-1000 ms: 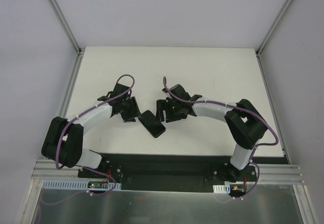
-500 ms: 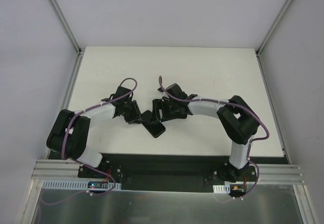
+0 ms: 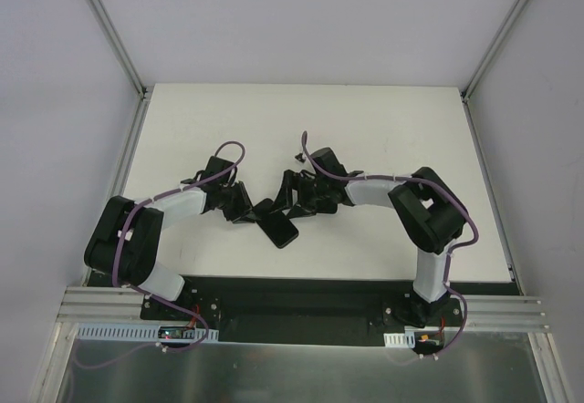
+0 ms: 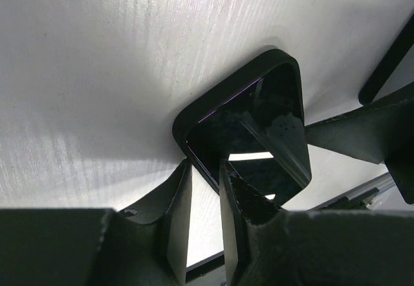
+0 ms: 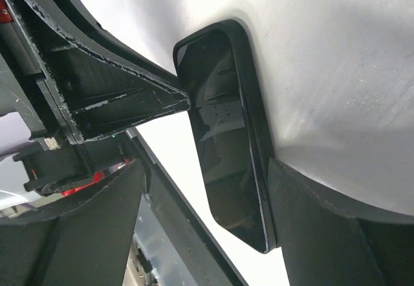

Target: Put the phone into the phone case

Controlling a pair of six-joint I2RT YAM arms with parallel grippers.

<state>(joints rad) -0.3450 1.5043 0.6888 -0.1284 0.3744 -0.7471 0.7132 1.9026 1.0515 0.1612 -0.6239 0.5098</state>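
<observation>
Phone (image 4: 252, 137) lies screen-up on the white worktop (image 3: 365, 129), near its middle and between the two arms, its long axis running diagonally in the top view. The glossy black face sits inside the raised black rim of the phone case (image 4: 194, 114), with a thin violet line showing along one edge where screen meets rim. Whether every corner is seated I cannot tell.

The left pincer (image 4: 205, 173) is narrow: its two fingers (image 4: 178, 215) stand almost together with only a slit of worktop between them, and they hold nothing. Their tips sit right at the case's rim near one rounded corner; from the right wrist they read as a single dark wedge pointing into the long edge.

The right pincer (image 5: 207, 169) is spread wide and holds nothing, straddling the phone across its width. One finger (image 5: 323, 234) stands just beside the case's rim, contact unclear, and the other (image 5: 84, 234) stands apart from the opposite side.
</observation>
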